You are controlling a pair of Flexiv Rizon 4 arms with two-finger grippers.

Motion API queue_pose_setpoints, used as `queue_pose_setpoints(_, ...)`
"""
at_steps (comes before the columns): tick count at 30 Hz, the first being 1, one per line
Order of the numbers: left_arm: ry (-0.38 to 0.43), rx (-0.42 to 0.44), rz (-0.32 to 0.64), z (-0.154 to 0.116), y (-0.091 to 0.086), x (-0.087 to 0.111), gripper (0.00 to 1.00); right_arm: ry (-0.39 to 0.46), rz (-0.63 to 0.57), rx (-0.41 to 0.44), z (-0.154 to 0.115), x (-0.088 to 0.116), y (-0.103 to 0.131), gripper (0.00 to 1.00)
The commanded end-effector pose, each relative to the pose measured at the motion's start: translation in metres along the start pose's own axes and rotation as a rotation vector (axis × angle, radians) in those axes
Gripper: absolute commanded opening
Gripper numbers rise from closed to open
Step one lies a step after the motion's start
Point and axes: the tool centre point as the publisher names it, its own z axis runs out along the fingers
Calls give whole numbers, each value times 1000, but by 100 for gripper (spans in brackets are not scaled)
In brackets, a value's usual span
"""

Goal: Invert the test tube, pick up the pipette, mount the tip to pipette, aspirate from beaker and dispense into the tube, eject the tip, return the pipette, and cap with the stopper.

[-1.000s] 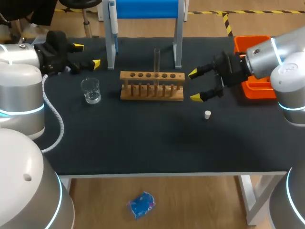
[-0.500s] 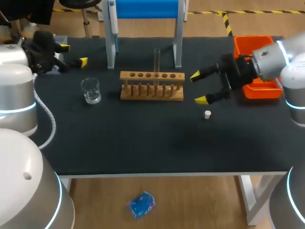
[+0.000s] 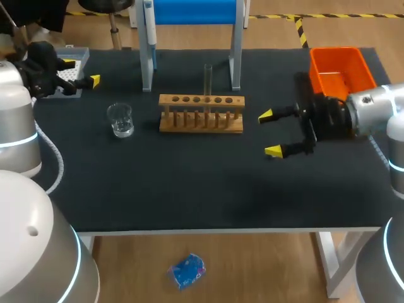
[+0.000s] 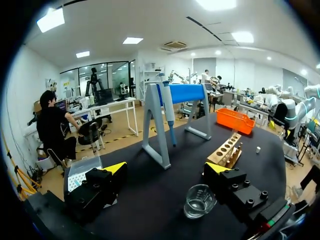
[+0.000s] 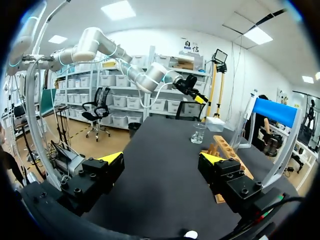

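While right hand [image 3: 269, 133] hangs wide open, stopper [image 5: 190, 234] just under it, rack [image 3: 201, 101] w/ upright test tube [image 3: 207, 79] nearby

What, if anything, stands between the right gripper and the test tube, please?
Nothing visible does. The right gripper is open beside the right end of the wooden rack, with only bare table between them. The test tube stands upright in the rack, its upper part rising clear above it.

Clear test tube [image 3: 207, 77] stands upright, seemingly empty; beaker [image 3: 120, 120] well apart.
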Motion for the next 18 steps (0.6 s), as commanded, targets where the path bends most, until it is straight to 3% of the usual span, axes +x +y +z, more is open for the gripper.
queue_pose_setpoints(1, -2, 9, 1, 0, 2, 0, 100, -7, -1, 2, 0, 2, 1, 100)
queue_pose_setpoints(7, -1, 8, -9, 0, 3, -3, 100, 36, 10, -4, 13, 6, -4, 100)
queue_pose_setpoints(18, -38, 44, -74, -6, 18, -32, 100, 45, 54, -148, 26, 29, -4, 100)
